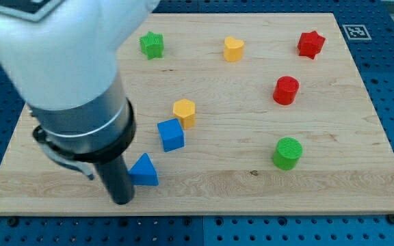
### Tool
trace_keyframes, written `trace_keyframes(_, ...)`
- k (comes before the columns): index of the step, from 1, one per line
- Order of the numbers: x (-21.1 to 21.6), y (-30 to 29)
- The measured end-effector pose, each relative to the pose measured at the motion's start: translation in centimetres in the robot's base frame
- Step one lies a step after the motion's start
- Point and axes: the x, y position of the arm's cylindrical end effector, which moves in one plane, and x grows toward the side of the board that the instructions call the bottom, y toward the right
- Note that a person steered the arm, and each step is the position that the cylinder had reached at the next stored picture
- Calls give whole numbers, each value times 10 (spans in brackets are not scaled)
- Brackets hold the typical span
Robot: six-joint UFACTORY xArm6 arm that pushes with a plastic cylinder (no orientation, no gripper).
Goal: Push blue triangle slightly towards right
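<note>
Nearest the view's bottom: my tip, a bare rod with no hand to open or close, touching or just beside the blue triangle on its left. Contact step, seemingly. Next: a short, gentle shove rightward, below the blue cube.

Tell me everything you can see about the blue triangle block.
The blue triangle is a small, solid-looking, matte blue wedge lying flat on the wooden board, near the view's bottom left. Its point faces straight up the view. My tip stands at its left edge, seemingly touching. The blue cube sits just above-right, apart from it.
</note>
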Motion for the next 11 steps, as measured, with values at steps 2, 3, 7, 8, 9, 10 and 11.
trace_keyframes(2, -4, -24)
trace_keyframes(3, -44, -18)
trace_keyframes(7, -37, -17)
trace_keyframes(8, -37, -17)
trace_keyframes(9, -37, -8)
trace_keyframes(10, -35, 7)
trace_keyframes(11, -35, 20)
